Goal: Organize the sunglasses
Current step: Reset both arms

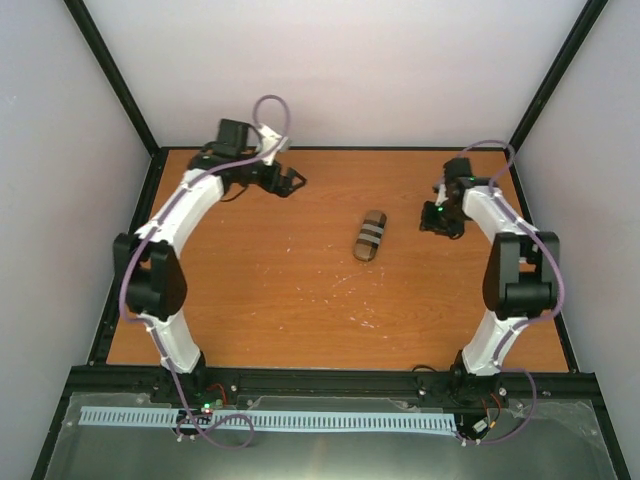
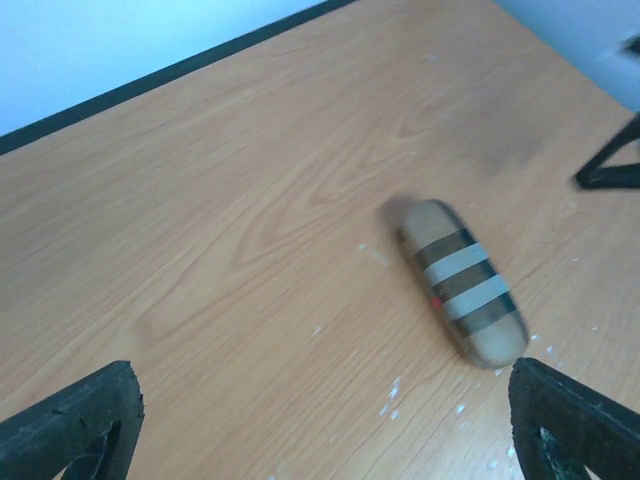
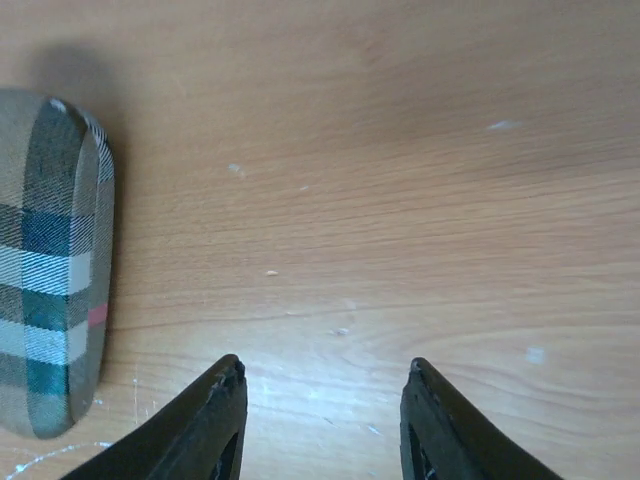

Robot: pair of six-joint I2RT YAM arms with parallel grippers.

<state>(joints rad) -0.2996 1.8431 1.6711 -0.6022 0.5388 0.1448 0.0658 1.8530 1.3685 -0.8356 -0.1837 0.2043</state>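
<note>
Case point(image 1: 369, 235): lying flat, closed.
Left gripper point(image 1: 290, 180): arm arched, well left of case, claw released wide, empty.
Right gripper point(image 1: 440, 222): just right of case, claw parted, empty.
Sunglasses: can't tell where.

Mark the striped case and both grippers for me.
striped case point(image 1: 369, 236): top view, on its middle stripes.
left gripper point(image 2: 322, 368): left wrist view, midway between fingertips.
right gripper point(image 3: 325, 364): right wrist view, midway between fingertips.
</note>
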